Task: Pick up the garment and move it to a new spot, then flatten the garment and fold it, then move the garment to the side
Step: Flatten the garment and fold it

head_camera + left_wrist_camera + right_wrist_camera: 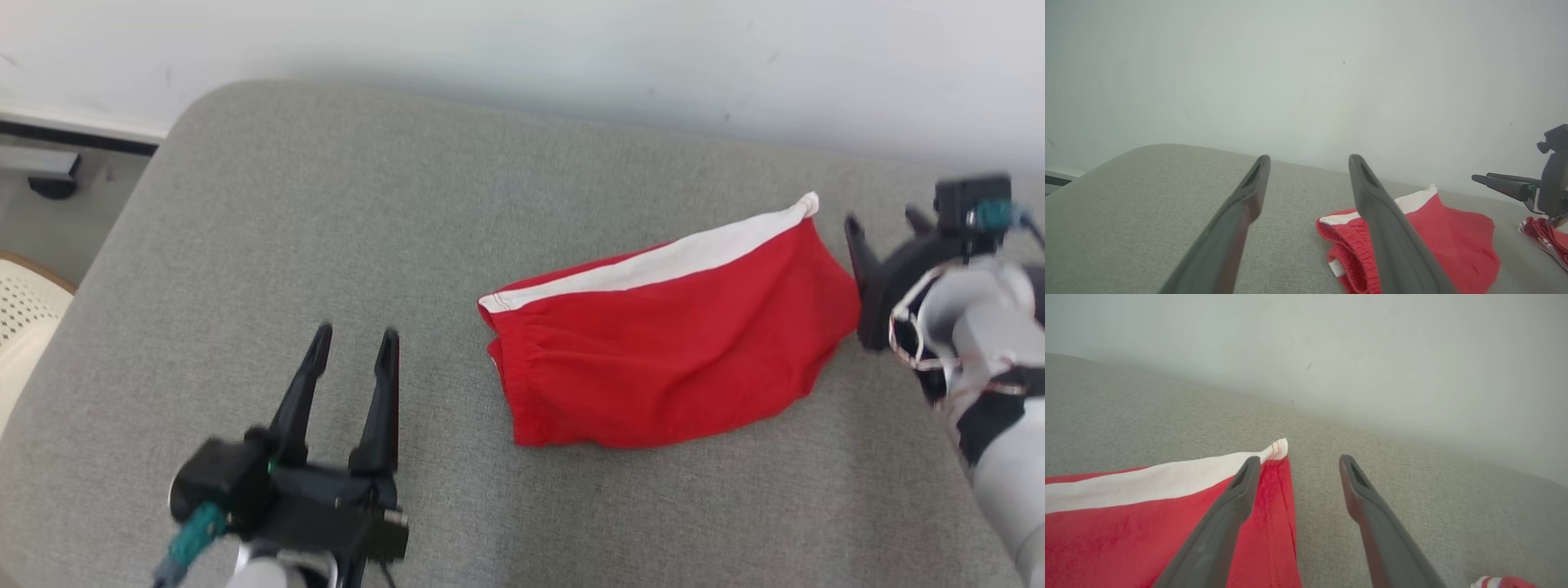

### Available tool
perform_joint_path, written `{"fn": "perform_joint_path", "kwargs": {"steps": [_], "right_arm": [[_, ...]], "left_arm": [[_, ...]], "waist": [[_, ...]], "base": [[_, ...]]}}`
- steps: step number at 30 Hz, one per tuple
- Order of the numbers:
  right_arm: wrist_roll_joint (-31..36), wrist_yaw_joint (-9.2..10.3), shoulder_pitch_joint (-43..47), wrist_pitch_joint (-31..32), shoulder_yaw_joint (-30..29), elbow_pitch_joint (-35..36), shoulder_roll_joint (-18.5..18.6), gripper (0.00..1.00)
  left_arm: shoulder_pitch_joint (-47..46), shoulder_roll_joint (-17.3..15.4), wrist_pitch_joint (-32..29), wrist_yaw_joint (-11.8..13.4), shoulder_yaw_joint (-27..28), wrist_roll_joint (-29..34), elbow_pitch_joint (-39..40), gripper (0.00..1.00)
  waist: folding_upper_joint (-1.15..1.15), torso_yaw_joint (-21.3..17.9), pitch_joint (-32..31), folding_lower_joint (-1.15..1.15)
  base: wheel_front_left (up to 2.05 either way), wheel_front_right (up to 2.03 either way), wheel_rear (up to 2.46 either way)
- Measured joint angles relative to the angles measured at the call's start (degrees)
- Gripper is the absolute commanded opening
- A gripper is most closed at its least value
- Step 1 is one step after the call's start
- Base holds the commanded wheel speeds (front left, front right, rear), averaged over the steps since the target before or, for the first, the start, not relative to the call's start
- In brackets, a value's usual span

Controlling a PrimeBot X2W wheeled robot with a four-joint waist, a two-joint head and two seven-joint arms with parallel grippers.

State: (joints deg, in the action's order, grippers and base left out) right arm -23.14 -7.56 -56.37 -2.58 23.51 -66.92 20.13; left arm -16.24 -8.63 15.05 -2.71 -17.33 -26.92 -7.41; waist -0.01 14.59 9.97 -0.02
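- The garment [669,351] was dyed bright red and edged along one side by a broad white band [653,265], which was crossed by thin red stitching at its corner.
- The padded surface [286,245] was covered in plain light grey weave.
- The left gripper [357,331] and right gripper [1299,458] were finished in black, each marked by a teal fitting [196,531].
- The wall [571,49] was painted off-white.
- A second cloth [1545,241] was striped red and white.
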Motion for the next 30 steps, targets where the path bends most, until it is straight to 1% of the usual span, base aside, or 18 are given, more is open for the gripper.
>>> {"fn": "perform_joint_path", "kwargs": {"steps": [3,8,10,14,16,20,21,22,23,24,25,26,27,30], "right_arm": [[-1.41,0.01,3.95,-0.03,-1.07,-1.27,-0.05,1.00],[-3.68,0.01,7.86,0.57,-3.50,-3.59,-1.78,1.00],[-4.63,0.00,8.31,0.82,-4.61,-4.38,-1.91,1.00],[-4.47,0.01,8.31,2.27,-6.76,-6.01,-1.24,1.00],[-3.96,0.01,8.37,3.93,-8.68,-6.67,-0.58,1.00],[-2.88,0.01,9.44,7.48,-10.93,-6.87,-1.25,1.00],[-2.63,0.00,9.84,8.37,-11.77,-6.86,-1.30,0.76],[-2.31,0.00,10.09,9.31,-12.56,-6.71,-1.26,0.49],[-1.90,0.00,10.28,10.39,-13.34,-6.58,-1.24,0.38],[-1.42,0.00,10.33,11.01,-14.00,-6.46,-1.33,0.30],[-0.94,0.00,10.43,11.23,-14.63,-6.41,-1.56,0.26],[-0.56,-0.01,10.55,11.39,-15.18,-6.36,-1.88,0.06],[-0.10,-0.01,10.57,11.46,-15.72,-6.33,-2.21,0.00],[1.53,-0.02,10.65,11.50,-17.27,-6.33,-2.80,0.00]], "left_arm": [[5.39,-0.19,-0.01,0.10,1.10,2.55,3.35,1.00],[10.84,-0.12,0.00,0.21,1.94,3.71,6.16,1.00],[11.65,0.35,-0.01,0.36,2.27,3.71,6.81,1.00],[11.72,1.02,0.00,0.01,1.63,4.02,7.57,1.00],[11.72,1.37,-0.01,-0.37,1.21,4.08,7.20,1.00],[11.72,1.92,0.00,-0.44,1.30,3.78,6.68,1.00],[11.72,2.02,0.00,-0.64,1.27,3.70,6.54,1.00],[11.72,2.08,0.00,-0.66,1.31,3.66,6.36,1.00],[11.71,2.11,0.00,-0.67,1.36,3.64,6.24,1.00],[11.70,2.15,0.00,-0.75,1.45,3.57,6.12,1.00],[11.68,2.21,0.00,-0.76,1.52,3.53,6.01,1.00],[11.65,2.29,0.00,-0.76,1.62,3.45,5.94,1.00],[11.61,2.36,0.00,-0.81,1.71,3.28,5.83,1.00],[11.59,2.40,-0.01,-0.85,1.85,3.12,5.39,1.00]], "waist": [[0.00,0.03,-1.94,0.00],[0.00,0.44,-4.01,-0.01],[0.00,0.87,-4.08,0.00],[0.00,2.09,-3.38,0.00],[0.00,3.32,-2.63,0.02],[0.00,4.83,-1.84,0.02],[0.00,5.09,-1.68,0.02],[0.00,5.30,-1.52,0.02],[0.00,5.43,-1.39,0.01],[0.00,5.50,-1.29,0.01],[0.00,5.48,-1.27,0.01],[0.00,5.38,-1.29,0.01],[0.00,5.25,-1.36,0.01],[0.00,4.71,-1.67,0.01]], "base": [[0.00,0.00,0.00],[0.00,0.00,0.00],[0.00,0.00,0.00],[0.00,0.00,0.00],[0.00,0.00,0.00],[0.00,0.00,0.00],[0.00,0.00,0.00],[0.00,0.00,0.00],[0.00,0.00,0.00],[0.00,0.00,0.00],[0.00,0.00,0.00],[0.00,0.00,0.00],[0.00,0.00,0.00],[0.00,0.00,0.00]]}}
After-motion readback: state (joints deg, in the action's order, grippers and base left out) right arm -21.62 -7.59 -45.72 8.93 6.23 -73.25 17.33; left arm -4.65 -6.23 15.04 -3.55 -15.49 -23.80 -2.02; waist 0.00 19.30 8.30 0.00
